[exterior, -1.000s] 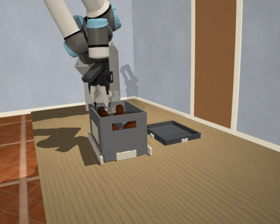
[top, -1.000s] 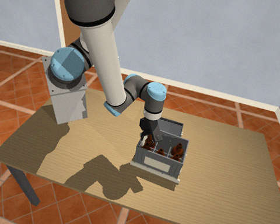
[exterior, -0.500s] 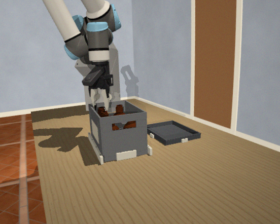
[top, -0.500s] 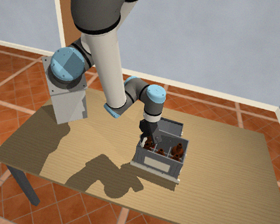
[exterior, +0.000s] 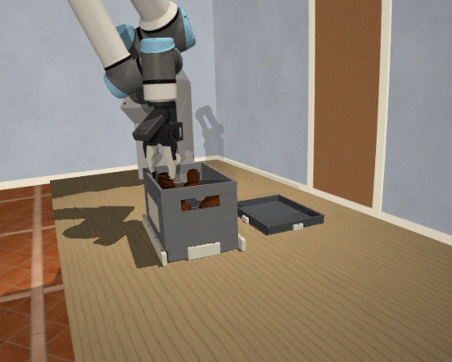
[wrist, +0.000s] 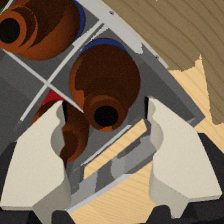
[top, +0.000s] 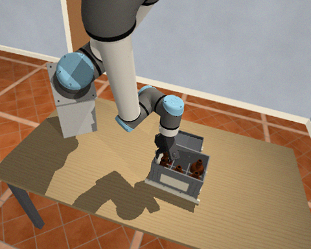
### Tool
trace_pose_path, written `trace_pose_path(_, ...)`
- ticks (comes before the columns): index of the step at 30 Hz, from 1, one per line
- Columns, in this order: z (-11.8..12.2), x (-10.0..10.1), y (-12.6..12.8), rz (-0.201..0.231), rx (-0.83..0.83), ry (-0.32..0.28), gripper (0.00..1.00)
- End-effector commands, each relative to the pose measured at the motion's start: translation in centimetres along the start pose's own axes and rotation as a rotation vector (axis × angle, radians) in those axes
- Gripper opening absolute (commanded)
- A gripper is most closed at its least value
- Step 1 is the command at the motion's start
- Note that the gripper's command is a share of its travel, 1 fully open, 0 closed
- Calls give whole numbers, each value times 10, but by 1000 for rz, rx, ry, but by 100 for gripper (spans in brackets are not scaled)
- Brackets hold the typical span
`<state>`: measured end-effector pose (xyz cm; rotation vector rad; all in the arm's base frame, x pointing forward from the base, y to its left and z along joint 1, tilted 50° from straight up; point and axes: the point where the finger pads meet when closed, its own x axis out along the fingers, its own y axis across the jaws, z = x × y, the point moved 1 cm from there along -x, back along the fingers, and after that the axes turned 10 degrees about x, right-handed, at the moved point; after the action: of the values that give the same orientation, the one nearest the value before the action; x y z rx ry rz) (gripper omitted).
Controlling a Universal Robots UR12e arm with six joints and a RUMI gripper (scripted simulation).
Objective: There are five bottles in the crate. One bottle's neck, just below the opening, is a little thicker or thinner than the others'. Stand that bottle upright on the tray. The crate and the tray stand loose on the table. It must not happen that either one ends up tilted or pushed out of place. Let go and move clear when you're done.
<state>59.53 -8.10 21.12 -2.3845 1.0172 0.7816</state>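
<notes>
The grey crate (top: 192, 189) (exterior: 201, 229) holds brown bottles in its compartments. My gripper (top: 164, 159) (exterior: 162, 175) (wrist: 105, 100) is open, pointing down at the crate's left end in the top view. In the wrist view a bottle with a blue ring (wrist: 102, 65) has its mouth between the lines of the two fingertips; no finger touches it visibly. A second bottle (wrist: 75, 132) is partly hidden by the left finger. A third bottle (wrist: 55, 30) stands upper left. I cannot tell which neck differs. The dark grey tray (top: 190, 142) (exterior: 274, 210) has nothing on it.
In the top view, a taller-looking bottle (top: 197, 166) stands at the crate's right end, with two lower necks near the front wall. The tray lies just behind the crate. Crate walls and thin white dividers (wrist: 35, 102) surround the bottles.
</notes>
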Motion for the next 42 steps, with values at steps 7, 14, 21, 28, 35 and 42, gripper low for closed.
trace_pose_path(7,0,0,0,-1,0,0,38)
trace_pose_path(14,0,0,0,-1,0,0,38)
trace_pose_path(21,0,0,0,-1,0,0,38)
trace_pose_path(28,0,0,0,-1,0,0,38)
trace_pose_path(35,0,0,0,-1,0,0,0)
trace_pose_path(42,0,0,0,-1,0,0,0)
